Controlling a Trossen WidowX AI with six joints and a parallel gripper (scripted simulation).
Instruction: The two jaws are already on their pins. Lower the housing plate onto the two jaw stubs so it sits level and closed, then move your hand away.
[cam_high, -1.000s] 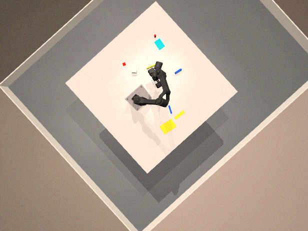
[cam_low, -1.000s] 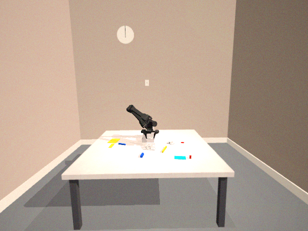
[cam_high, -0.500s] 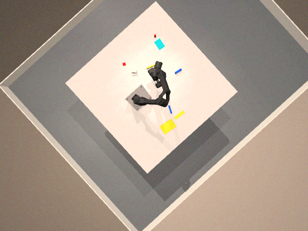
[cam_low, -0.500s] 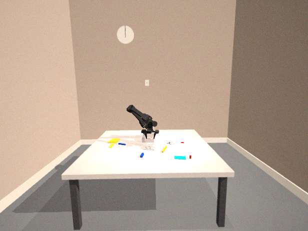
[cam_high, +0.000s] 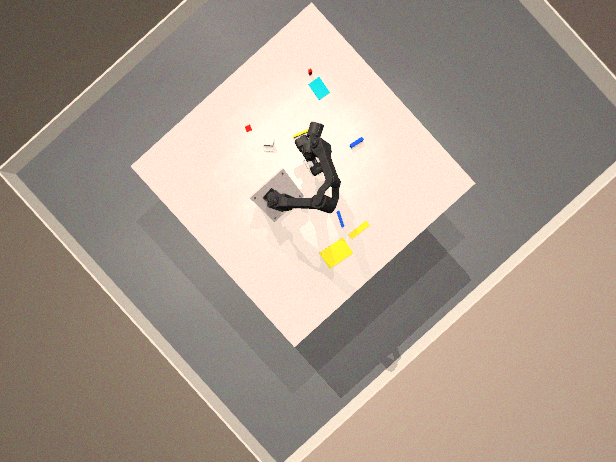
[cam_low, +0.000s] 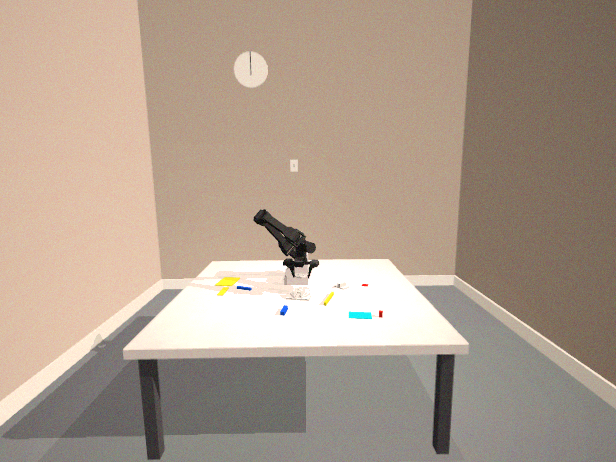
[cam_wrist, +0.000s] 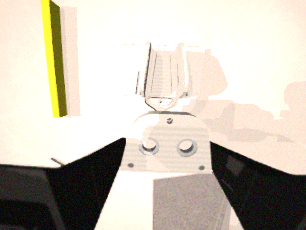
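Observation:
My gripper (cam_wrist: 164, 143) (cam_low: 301, 275) is shut on the housing plate (cam_wrist: 167, 161), a pale plate with a rounded far edge and two round holes, one finger at each side. It holds the plate above the table. The two pale jaws (cam_wrist: 165, 72) lie side by side and nearly parallel on the table, beyond the plate's rounded edge in the wrist view. The jaw assembly also shows in the exterior view (cam_low: 299, 294), in front of and below the gripper. The plate hides the near end of the assembly, so the stubs cannot be made out.
A yellow bar (cam_high: 300, 134) (cam_wrist: 55, 60) lies beside the jaws. A small white part (cam_high: 269, 145) (cam_low: 341, 286) lies farther off. Blue bars (cam_high: 356, 142) (cam_high: 340, 219), a yellow block (cam_high: 336, 253), a yellow strip (cam_high: 359, 229), a cyan block (cam_high: 319, 88) and red pieces (cam_high: 248, 128) (cam_high: 310, 72) lie around.

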